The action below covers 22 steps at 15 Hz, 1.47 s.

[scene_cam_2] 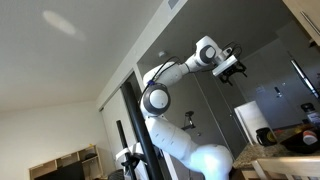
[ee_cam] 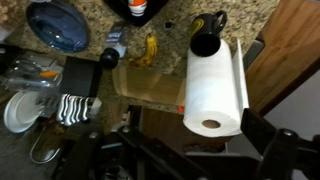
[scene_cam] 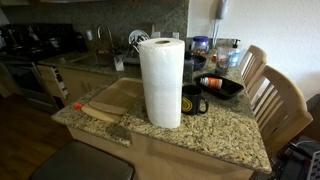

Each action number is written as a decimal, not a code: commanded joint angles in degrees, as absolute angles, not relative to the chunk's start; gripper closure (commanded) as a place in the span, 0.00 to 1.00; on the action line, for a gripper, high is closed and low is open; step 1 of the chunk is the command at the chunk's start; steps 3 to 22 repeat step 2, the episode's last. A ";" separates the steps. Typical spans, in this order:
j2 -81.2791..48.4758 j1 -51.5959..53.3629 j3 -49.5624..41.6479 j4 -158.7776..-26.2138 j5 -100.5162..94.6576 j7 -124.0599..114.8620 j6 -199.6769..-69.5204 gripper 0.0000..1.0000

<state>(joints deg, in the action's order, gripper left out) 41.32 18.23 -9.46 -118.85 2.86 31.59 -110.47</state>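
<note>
One white arm (scene_cam_2: 172,72) fills an exterior view. From its base low in the frame it climbs to a round elbow joint, then bends and reaches up and to the right. At the end of that reach the gripper (scene_cam_2: 229,68) hangs high in the air, well above the worktop. Its fingers stand apart with nothing between them. In the wrist view the camera looks down on the counter from well above it.

The paper towel roll (scene_cam: 160,82) stands upright near the middle of the granite counter (scene_cam: 222,135), well apart from the gripper. It is a tall, full, plain white cylinder. From above, the wrist view shows the roll (ee_cam: 212,85) with its cardboard core open at the end.

Left of the roll, toward the counter's left corner, lies a wooden cutting board (scene_cam: 115,97) with a small red piece at its edge. Just beside the roll on its right sits a black mug (scene_cam: 193,100). Farther right, near the counter's far right edge, rests a black pan (scene_cam: 221,86). Two wooden chairs (scene_cam: 277,100) stand against that edge.
</note>
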 commanded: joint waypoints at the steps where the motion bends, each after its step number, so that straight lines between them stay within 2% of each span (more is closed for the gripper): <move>1: 40.92 16.46 -8.93 -119.06 4.98 33.81 -109.07 0.00; 22: 40.53 16.43 -9.23 -119.49 5.31 34.48 -108.96 0.00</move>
